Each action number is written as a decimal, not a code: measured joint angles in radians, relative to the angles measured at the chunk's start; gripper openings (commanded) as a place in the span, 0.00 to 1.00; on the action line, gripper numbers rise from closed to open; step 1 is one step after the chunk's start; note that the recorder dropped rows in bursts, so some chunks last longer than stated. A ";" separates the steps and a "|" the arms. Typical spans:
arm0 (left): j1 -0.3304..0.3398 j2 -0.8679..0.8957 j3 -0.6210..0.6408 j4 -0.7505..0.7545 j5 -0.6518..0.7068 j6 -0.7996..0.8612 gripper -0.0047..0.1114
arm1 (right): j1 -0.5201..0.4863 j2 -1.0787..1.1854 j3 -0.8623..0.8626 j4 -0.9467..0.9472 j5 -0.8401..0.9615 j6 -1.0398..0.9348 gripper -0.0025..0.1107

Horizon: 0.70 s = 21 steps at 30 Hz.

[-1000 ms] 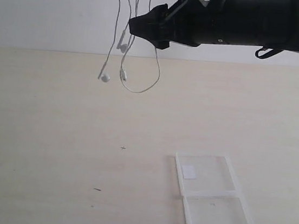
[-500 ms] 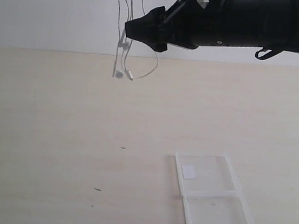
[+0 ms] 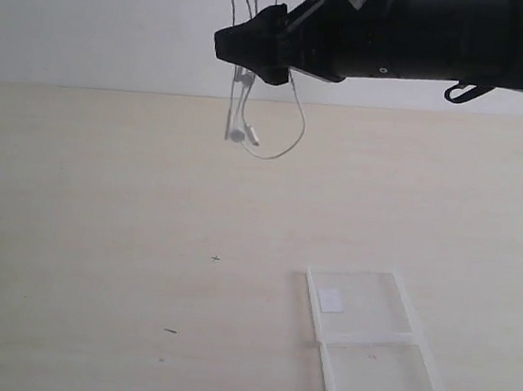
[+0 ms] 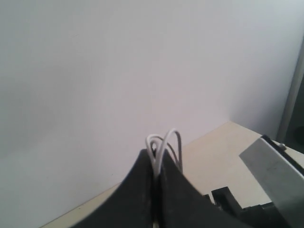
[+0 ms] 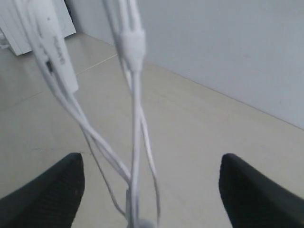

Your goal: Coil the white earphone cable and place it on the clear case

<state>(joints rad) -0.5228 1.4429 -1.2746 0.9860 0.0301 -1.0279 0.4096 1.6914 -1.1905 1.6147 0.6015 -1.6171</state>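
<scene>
Two grippers are handling the white earphone cable (image 3: 238, 135), dangling high above the table (image 3: 95, 232), well apart from the clear case (image 3: 382, 382). The left gripper (image 4: 154, 164) is pinching its loops tight. The right gripper (image 5: 152, 173) is holding its jaws wide around the strands. It looks light and floppy, so grabbing bunched loops seems best.

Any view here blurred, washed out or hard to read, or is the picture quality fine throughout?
Exterior view: bright, even, sharp; the clear case is faint on the pale table. Left wrist view: left gripper dark and soft, cable loop readable. Right wrist view: cable too close, badly out of focus.
</scene>
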 measured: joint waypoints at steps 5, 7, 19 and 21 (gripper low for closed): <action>0.000 0.000 0.000 -0.018 -0.018 0.000 0.04 | 0.000 0.000 0.000 0.012 0.000 0.000 0.69; 0.000 0.000 0.000 -0.018 -0.030 0.000 0.04 | 0.000 0.000 0.000 0.014 0.000 0.000 0.69; -0.013 0.000 0.000 -0.026 -0.125 -0.054 0.04 | 0.000 0.000 0.000 0.051 0.000 0.002 0.41; -0.017 0.000 0.000 -0.026 -0.130 -0.056 0.04 | 0.000 0.000 0.000 0.055 0.000 0.002 0.36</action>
<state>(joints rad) -0.5402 1.4429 -1.2746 0.9599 -0.0995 -1.0844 0.4096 1.6914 -1.1905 1.6697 0.6015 -1.6153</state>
